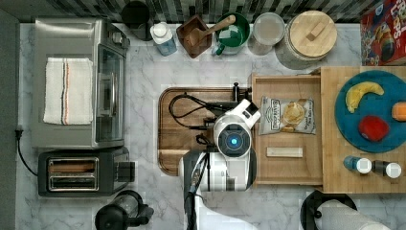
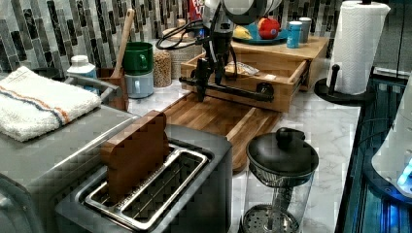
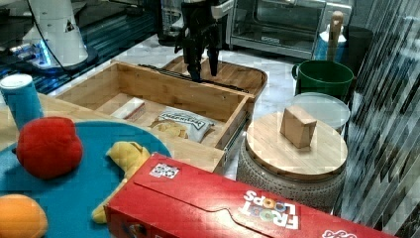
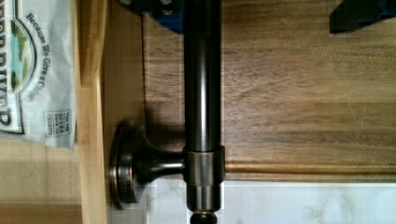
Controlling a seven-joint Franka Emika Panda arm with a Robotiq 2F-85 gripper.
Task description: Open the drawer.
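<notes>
The drawer (image 1: 287, 139) stands pulled out; the open claw (image 3: 203, 69) straddles its black handle (image 2: 228, 90) without gripping.

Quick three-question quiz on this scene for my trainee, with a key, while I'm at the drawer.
1. True or false: the drawer is pulled out.
2. What lies inside it? A) a chip bag B) a banana C) a towel
3. Fill in: the open end effector straddles the drawer's black ____.

Key: 1 true; 2 A; 3 handle.
</notes>
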